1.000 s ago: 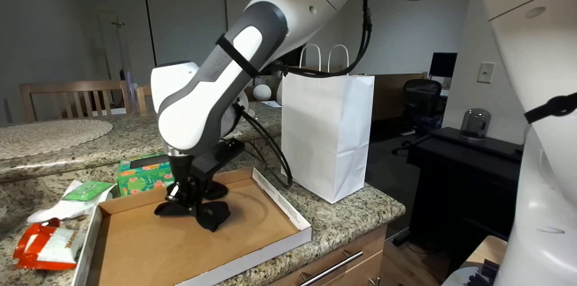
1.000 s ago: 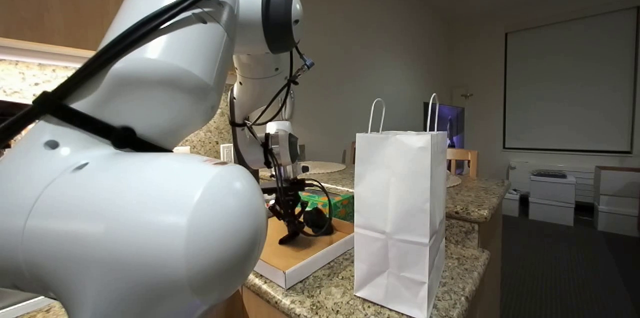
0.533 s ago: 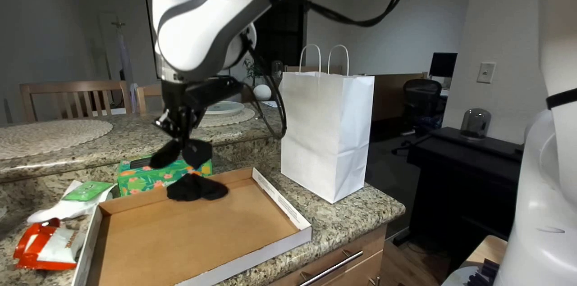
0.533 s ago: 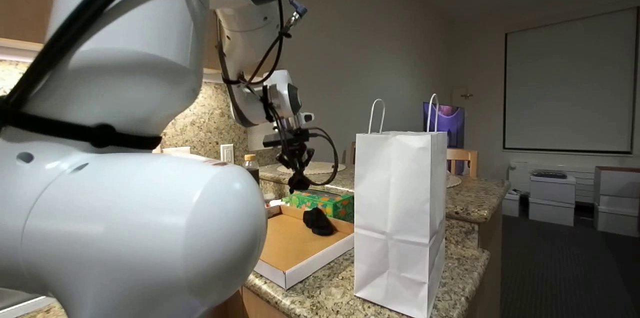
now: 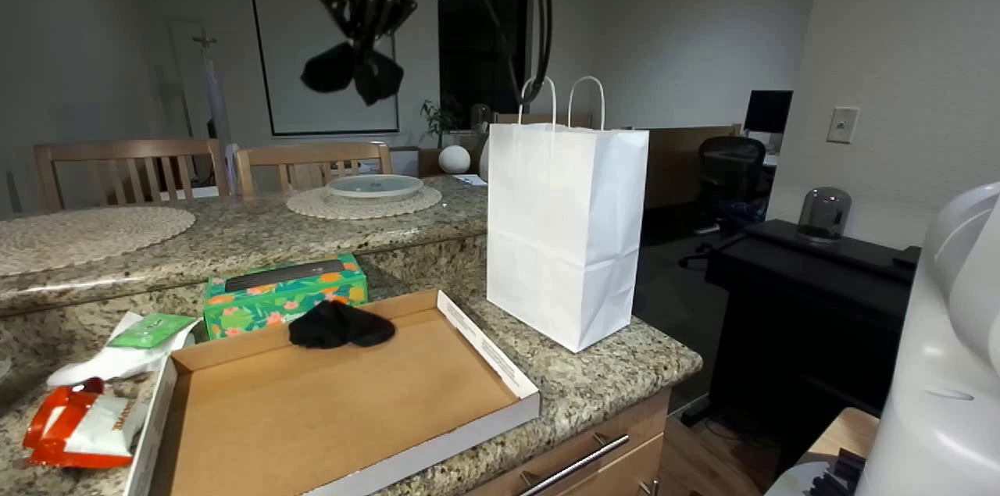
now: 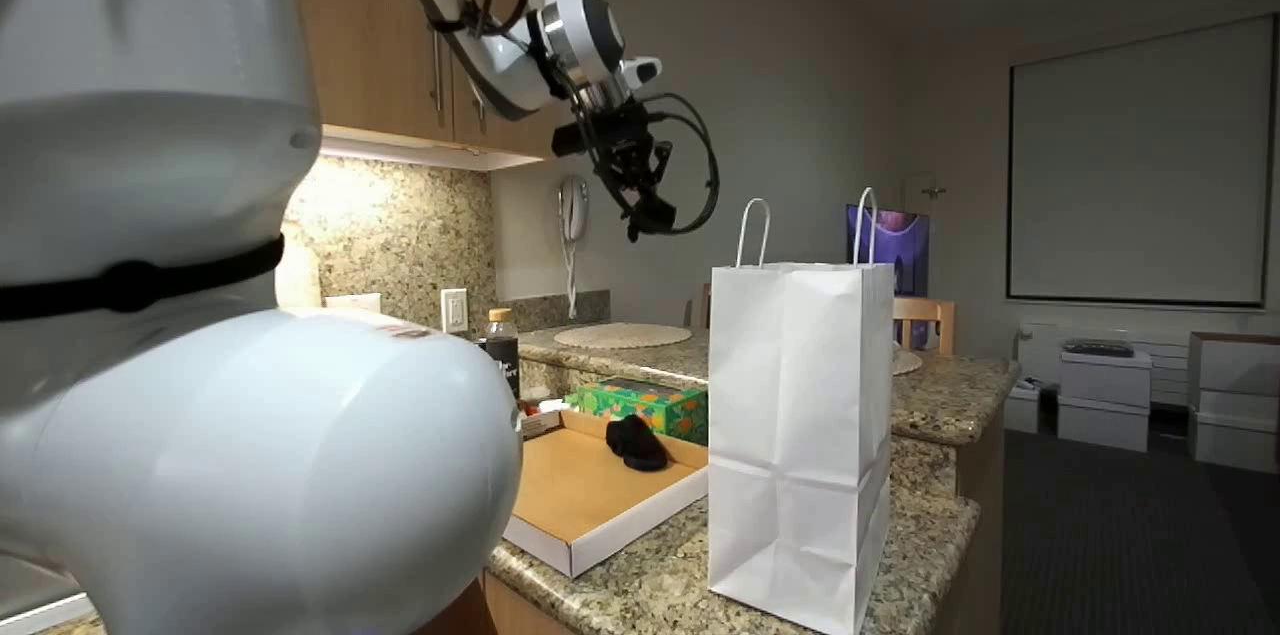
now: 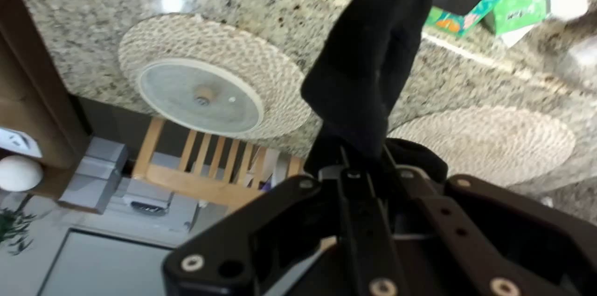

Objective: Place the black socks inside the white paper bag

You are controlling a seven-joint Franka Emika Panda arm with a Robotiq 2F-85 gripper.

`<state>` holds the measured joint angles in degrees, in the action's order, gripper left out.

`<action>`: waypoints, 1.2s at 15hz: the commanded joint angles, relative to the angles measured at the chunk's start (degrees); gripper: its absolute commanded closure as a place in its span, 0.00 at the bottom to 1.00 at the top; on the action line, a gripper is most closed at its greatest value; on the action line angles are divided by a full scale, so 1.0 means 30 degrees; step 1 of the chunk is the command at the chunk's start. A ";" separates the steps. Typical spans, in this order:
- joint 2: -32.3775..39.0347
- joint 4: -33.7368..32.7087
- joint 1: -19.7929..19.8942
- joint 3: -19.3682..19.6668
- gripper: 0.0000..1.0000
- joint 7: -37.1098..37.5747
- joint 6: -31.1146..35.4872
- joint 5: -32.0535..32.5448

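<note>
A: State of the hand [image 5: 362, 48]?
B: Jaws almost together, pinching a limp black sock [image 7: 361, 65]; fabric droops to either side of the grip; whether one sock or more is pinched, cannot tell
A: Its position?
B: High in the air, well above the desk [image 5: 605, 369] and apart from the white paper bag [image 5: 543, 230] in both exterior views; in the wrist view the raised ledge [image 5: 234, 237] along the desk's back edge shows beyond the sock
A: Bag?
B: Upright on the desk near a corner, just beside the cardboard tray [image 5: 312, 418], mouth upward; interior hidden from both exterior cameras
A: In the tray?
B: A black sock heap [image 5: 344, 324], lying against the wall nearest the desk's back edge; count unclear
A: And the rest of the surface?
B: Tray flat, its front wall near the desk's front edge; flowered green box [image 5: 285, 289] just behind it, toward the back edge; green sachet [image 5: 154, 330] and red-and-white packet [image 5: 86, 429] beside the tray's end away from the bag
A: Ledge?
B: Two round woven mats [image 5: 86, 238], well apart; the mat nearer the bag bears a pale round dish [image 5: 375, 185]
</note>
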<state>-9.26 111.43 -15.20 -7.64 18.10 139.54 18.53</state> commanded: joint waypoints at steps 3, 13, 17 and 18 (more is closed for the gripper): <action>-0.4516 0.0319 0.3257 0.0309 0.91 0.0749 -0.0699 -0.0943; -0.8310 0.4266 0.5048 0.4492 0.92 -0.5179 -0.3152 -0.4699; -0.8152 0.5458 0.5434 0.4705 0.92 -0.6134 -0.4105 -0.4368; -0.8073 0.5501 0.5522 0.4731 0.92 -0.6292 -0.4424 -0.4312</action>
<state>-32.88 126.60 -0.39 6.77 2.82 128.82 6.39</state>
